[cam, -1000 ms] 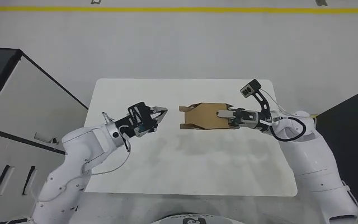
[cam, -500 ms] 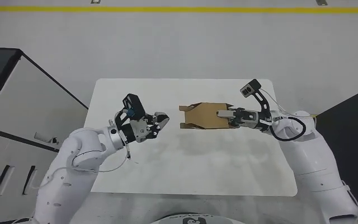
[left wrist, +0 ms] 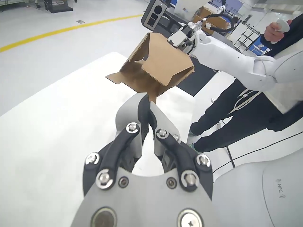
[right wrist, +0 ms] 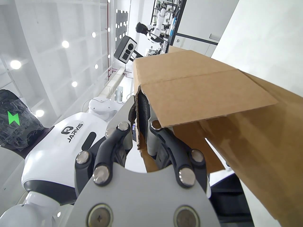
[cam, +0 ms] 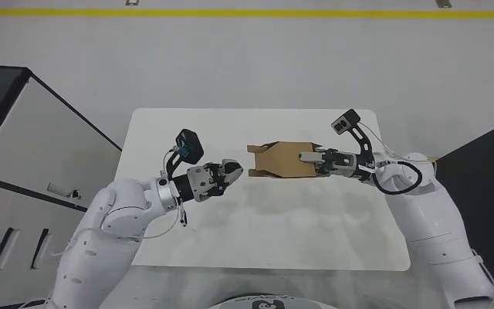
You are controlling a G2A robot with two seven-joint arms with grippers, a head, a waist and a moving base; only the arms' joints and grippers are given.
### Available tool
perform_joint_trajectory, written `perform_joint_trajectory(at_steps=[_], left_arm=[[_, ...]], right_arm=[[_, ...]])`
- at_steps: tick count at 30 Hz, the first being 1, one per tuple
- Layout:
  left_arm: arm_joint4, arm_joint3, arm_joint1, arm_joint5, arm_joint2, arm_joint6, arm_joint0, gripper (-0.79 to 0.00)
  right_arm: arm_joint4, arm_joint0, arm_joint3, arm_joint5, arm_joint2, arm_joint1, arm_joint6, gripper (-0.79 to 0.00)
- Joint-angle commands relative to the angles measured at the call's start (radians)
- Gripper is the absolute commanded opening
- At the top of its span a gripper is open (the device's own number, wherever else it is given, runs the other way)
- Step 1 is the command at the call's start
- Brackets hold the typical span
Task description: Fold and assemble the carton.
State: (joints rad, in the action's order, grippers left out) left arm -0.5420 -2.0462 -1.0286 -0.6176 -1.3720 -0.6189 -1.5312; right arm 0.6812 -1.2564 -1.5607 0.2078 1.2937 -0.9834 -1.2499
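White tabletop w/ rounded corners stands on a pale grey floor. A yellow floor line runs across the far side. A dark cabinet w/ grey front sits just off the table's left edge. Left wrist view has a big workshop in the bkgd, w/ racks and blue bins. Right wrist view looks up at a white gridded ceiling w/ round lamps.

Brown cardboard carton hangs in the air over the table's middle, a bit toward the far half. Its long axis runs left-right, and its shadow falls on the top beneath it.

Right gripper is clamped on the carton's right end. In its wrist view the fingers pinch a panel edge, one pad each side.

The carton's other end is open, flaps splayed, facing the left gripper. That gripper's fingers are pressed together w/ nothing btwn them. The tip sits just off the open end, by the lower corner flap. It is near but apart: in the top view a thin strip of table shows btwn tip and cardboard.
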Motion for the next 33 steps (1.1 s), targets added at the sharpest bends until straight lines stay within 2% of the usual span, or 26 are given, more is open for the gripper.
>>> perform_joint_trajectory(at_steps=[1,30,33], left_arm=[[-0.002,0.000,0.000,0.000,0.000,0.000,0.000,-0.785],[-0.002,0.000,0.000,0.000,0.000,0.000,0.000,-0.785],[0.019,-0.030,-0.001,0.002,0.017,0.014,-0.007,-0.785]], right_arm=[[0.000,0.000,0.000,0.000,0.000,0.000,0.000,-0.785],[0.000,0.000,0.000,0.000,0.000,0.000,0.000,-0.785],[0.000,0.000,0.000,0.000,0.000,0.000,0.000,-0.785]])
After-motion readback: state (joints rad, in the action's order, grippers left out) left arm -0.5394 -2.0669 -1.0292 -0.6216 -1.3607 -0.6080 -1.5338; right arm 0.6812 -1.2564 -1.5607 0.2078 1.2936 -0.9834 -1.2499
